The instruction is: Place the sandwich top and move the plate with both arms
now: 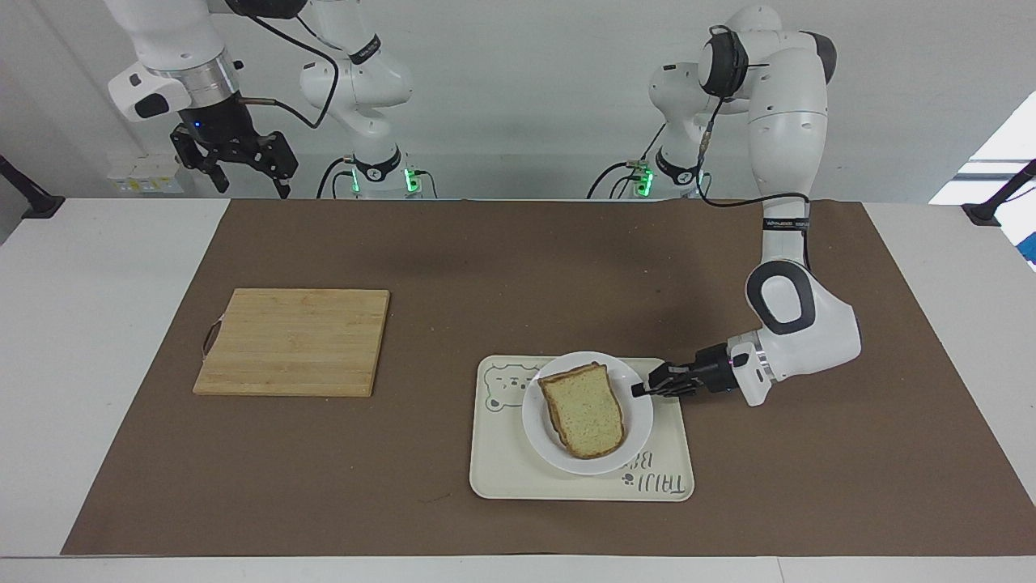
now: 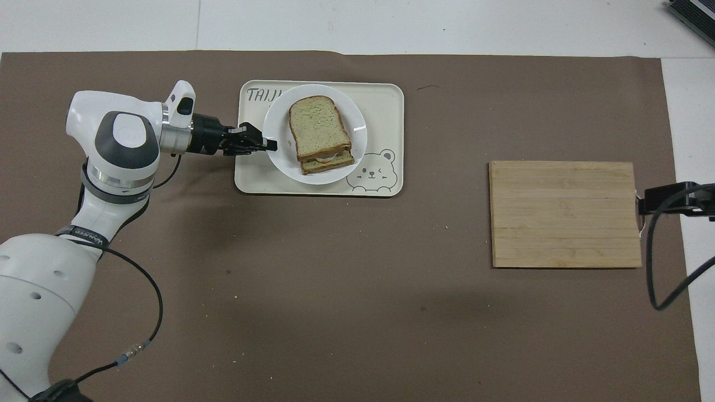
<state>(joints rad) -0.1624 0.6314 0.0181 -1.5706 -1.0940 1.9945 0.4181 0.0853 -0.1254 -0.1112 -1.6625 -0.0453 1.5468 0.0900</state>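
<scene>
Sandwich top (image 1: 583,407) stacked; plate (image 1: 541,437) on tray (image 1: 518,478), left gripper (image 1: 640,389) clenched on plate rim (release pending). Right gripper (image 1: 243,162) up over the desk past cutting board, jaws spread, idle.

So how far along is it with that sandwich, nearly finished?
Nearly, it seems. Done: the sandwich top lies on the stack, closing the sandwich. In hand: the left gripper is shut on the rim of the plate, which is over the cream tray. Left: letting go and pulling away. The right gripper waits, open, high at its own end, past the cutting board.
</scene>
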